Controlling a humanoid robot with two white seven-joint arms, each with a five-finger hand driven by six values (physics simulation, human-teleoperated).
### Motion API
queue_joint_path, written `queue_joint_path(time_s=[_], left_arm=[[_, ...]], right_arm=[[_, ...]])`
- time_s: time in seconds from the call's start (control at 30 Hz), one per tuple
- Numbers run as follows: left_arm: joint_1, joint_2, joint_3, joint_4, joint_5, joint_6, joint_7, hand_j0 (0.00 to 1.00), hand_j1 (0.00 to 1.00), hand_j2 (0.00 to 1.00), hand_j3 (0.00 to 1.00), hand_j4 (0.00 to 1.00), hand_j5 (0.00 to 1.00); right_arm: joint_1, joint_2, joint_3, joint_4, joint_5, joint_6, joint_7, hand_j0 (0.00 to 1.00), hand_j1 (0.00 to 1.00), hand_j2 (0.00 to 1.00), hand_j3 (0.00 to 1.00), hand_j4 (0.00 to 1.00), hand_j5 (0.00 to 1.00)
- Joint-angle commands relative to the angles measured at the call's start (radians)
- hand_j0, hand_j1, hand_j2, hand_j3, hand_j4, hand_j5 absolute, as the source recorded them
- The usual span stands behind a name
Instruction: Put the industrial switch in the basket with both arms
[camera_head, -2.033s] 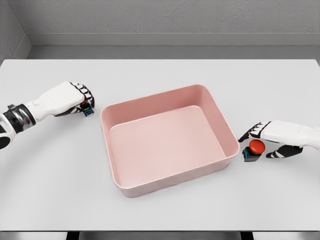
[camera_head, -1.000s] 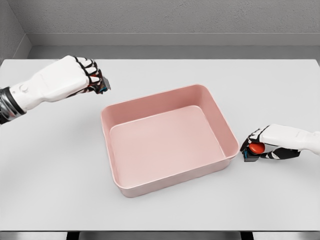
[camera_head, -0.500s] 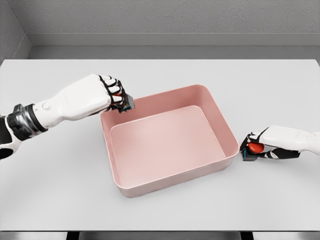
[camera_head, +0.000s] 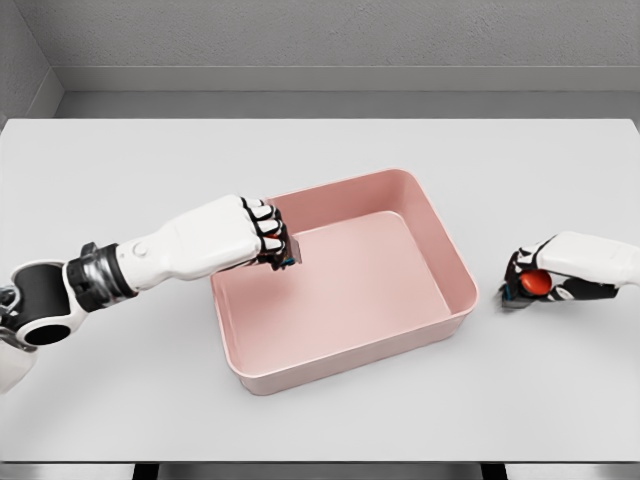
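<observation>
left hand (camera_head: 262, 232) sat at centre-left of the frame, fingers clenched around a small dark industrial switch (camera_head: 284, 250), held over the left inner edge of the pink basket (camera_head: 440, 240), probably so it could be dropped straight inside; it looked clear of the basket floor, though contact could not be confirmed from this view. right hand (camera_head: 555, 270) was at the right edge of the frame, fingers wrapped around a second switch with a red button (camera_head: 535, 283), just right of the basket and apart from its wall; whether that one rested on the white table (camera_head: 320, 140) or was lifted slightly could not be told. both were gripped from above, likely to keep the small bodies steady for carrying. judged from layout: left switch nearly placed, right one not yet brought over the rim. counts: two switches, one per hand, none lying in the basket; one basket; two hands; one table
</observation>
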Motion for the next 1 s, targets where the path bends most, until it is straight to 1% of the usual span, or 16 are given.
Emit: queue_joint_path(time_s=[0.0, 0.03, 0.07, 0.27, 0.4, 0.43, 0.47, 0.53, 0.57, 0.6, 0.73, 0.77, 0.8, 0.87, 0.9, 0.97], left_arm=[[0.000, -0.015, -0.003, 0.008, -0.009, 0.000, 0.000, 0.28, 0.28, 0.28, 0.28, 0.28, 0.28], [-0.002, -0.018, -0.032, 0.009, -0.015, 0.000, 0.000, 0.28, 0.28, 0.28, 0.28, 0.28, 0.28], [-0.002, -0.019, -0.035, 0.014, -0.015, 0.000, 0.000, 0.28, 0.28, 0.28, 0.28, 0.28, 0.28], [0.000, -0.044, -0.038, 0.038, -0.029, 0.000, 0.000, 0.28, 0.28, 0.28, 0.28, 0.28, 0.28], [0.008, -0.045, -0.037, 0.040, -0.040, 0.000, 0.000, 0.28, 0.28, 0.28, 0.28, 0.28, 0.28], [0.008, -0.045, -0.037, 0.040, -0.038, 0.000, 0.000, 0.31, 0.31, 0.31, 0.31, 0.31, 0.31], [0.008, -0.045, -0.037, 0.038, -0.038, 0.000, 0.002, 0.38, 0.38, 0.38, 0.38, 0.38, 0.38], [0.009, -0.045, -0.037, 0.038, -0.037, 0.000, 0.004, 0.58, 0.58, 0.58, 0.58, 0.58, 0.58], [0.009, -0.045, -0.037, 0.038, -0.038, 0.000, 0.004, 0.64, 0.64, 0.64, 0.64, 0.64, 0.64], [0.009, -0.045, -0.037, 0.038, -0.038, 0.000, 0.004, 0.67, 0.67, 0.67, 0.67, 0.67, 0.67], [0.009, -0.045, -0.037, 0.037, -0.037, 0.000, 0.004, 0.67, 0.67, 0.67, 0.67, 0.67, 0.67], [0.009, -0.045, -0.037, 0.037, -0.037, 0.000, 0.004, 0.68, 0.68, 0.68, 0.68, 0.68, 0.68], [0.009, -0.047, -0.037, 0.037, -0.037, 0.000, 0.004, 0.71, 0.71, 0.71, 0.71, 0.71, 0.71], [0.009, -0.047, -0.037, 0.037, -0.035, 0.000, 0.005, 0.71, 0.71, 0.71, 0.71, 0.71, 0.71], [0.009, -0.047, -0.037, 0.037, -0.035, 0.000, 0.005, 0.74, 0.74, 0.74, 0.74, 0.74, 0.74], [0.009, -0.050, -0.037, 0.037, -0.035, 0.000, 0.007, 0.77, 0.77, 0.77, 0.77, 0.77, 0.77]], right_arm=[[-0.002, -0.007, -0.015, 0.000, -0.007, 0.001, 0.001, 0.43, 0.43, 0.43, 0.43, 0.43, 0.43], [-0.002, -0.007, -0.021, 0.000, -0.007, 0.001, -0.001, 0.43, 0.43, 0.43, 0.43, 0.43, 0.43], [-0.003, -0.007, -0.024, 0.000, -0.007, 0.001, -0.001, 0.43, 0.43, 0.43, 0.43, 0.43, 0.43], [-0.006, -0.023, -0.043, 0.000, -0.007, 0.001, -0.001, 0.43, 0.43, 0.43, 0.43, 0.43, 0.43], [-0.009, -0.024, -0.061, -0.002, -0.008, -0.002, -0.001, 0.42, 0.42, 0.42, 0.42, 0.42, 0.42], [-0.009, -0.024, -0.066, -0.003, -0.008, -0.002, -0.001, 0.42, 0.42, 0.42, 0.42, 0.42, 0.42], [-0.009, -0.024, -0.070, -0.005, -0.008, -0.003, -0.001, 0.42, 0.42, 0.42, 0.42, 0.42, 0.42], [-0.021, -0.024, -0.072, -0.005, -0.008, -0.009, 0.001, 0.42, 0.42, 0.42, 0.42, 0.42, 0.42], [-0.025, -0.024, -0.072, -0.005, -0.008, -0.009, 0.001, 0.42, 0.42, 0.42, 0.42, 0.42, 0.42], [-0.029, -0.024, -0.072, -0.006, -0.008, -0.009, 0.001, 0.43, 0.43, 0.43, 0.43, 0.43, 0.43], [-0.046, -0.024, -0.072, -0.010, -0.008, -0.017, 0.001, 0.42, 0.42, 0.42, 0.42, 0.42, 0.42], [-0.051, -0.024, -0.072, -0.010, -0.010, -0.017, 0.001, 0.42, 0.42, 0.42, 0.42, 0.42, 0.42], [-0.052, -0.024, -0.072, -0.011, -0.010, -0.017, 0.001, 0.42, 0.42, 0.42, 0.42, 0.42, 0.42], [-0.058, -0.024, -0.072, -0.014, -0.019, -0.019, 0.002, 0.42, 0.42, 0.42, 0.42, 0.42, 0.42], [-0.058, -0.024, -0.072, -0.014, -0.020, -0.019, 0.002, 0.42, 0.42, 0.42, 0.42, 0.42, 0.42], [-0.060, -0.023, -0.072, -0.014, -0.022, -0.019, 0.002, 0.42, 0.42, 0.42, 0.42, 0.42, 0.42]])
